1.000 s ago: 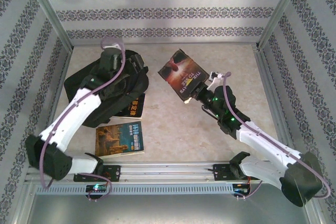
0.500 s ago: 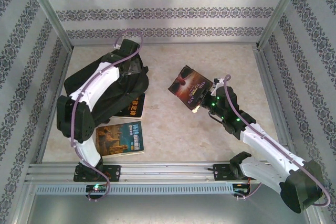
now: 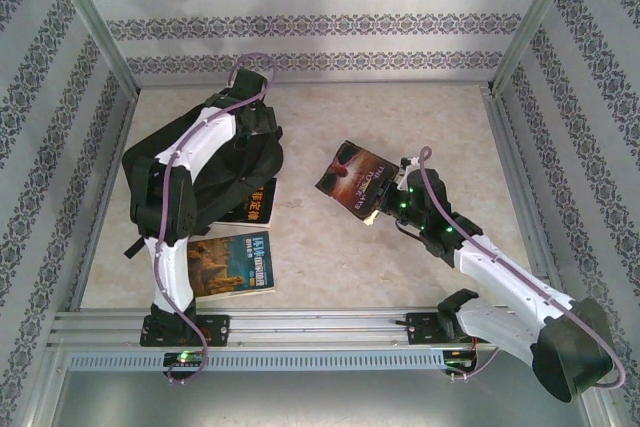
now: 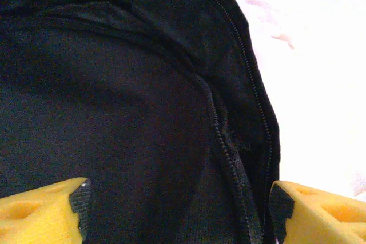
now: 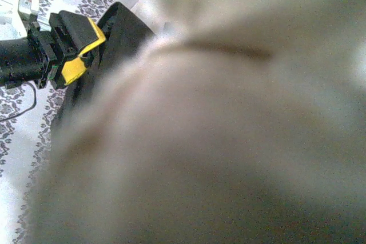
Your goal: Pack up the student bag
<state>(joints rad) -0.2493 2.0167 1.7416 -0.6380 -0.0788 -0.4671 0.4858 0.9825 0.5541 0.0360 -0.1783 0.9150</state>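
black student bag [image 3: 245,175], dark red book [image 3: 352,179], beige marbled table [image 3: 330,277], grey floral-striped walls [image 3: 300,22].

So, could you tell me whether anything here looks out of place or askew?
Yes: a dark book with yellow lettering lies partly under the near edge of the student bag, pinned beneath it rather than packed inside.

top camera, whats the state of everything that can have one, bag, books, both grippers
student bag: lying on the table, zip open or closed unclear
left gripper: open, over the bag, holding nothing
right gripper: shut on the dark red book
dark red book: closed, tilted, gripped at one edge
blue and tan book: closed, flat on the table, free
black book: flat, partly under the bag
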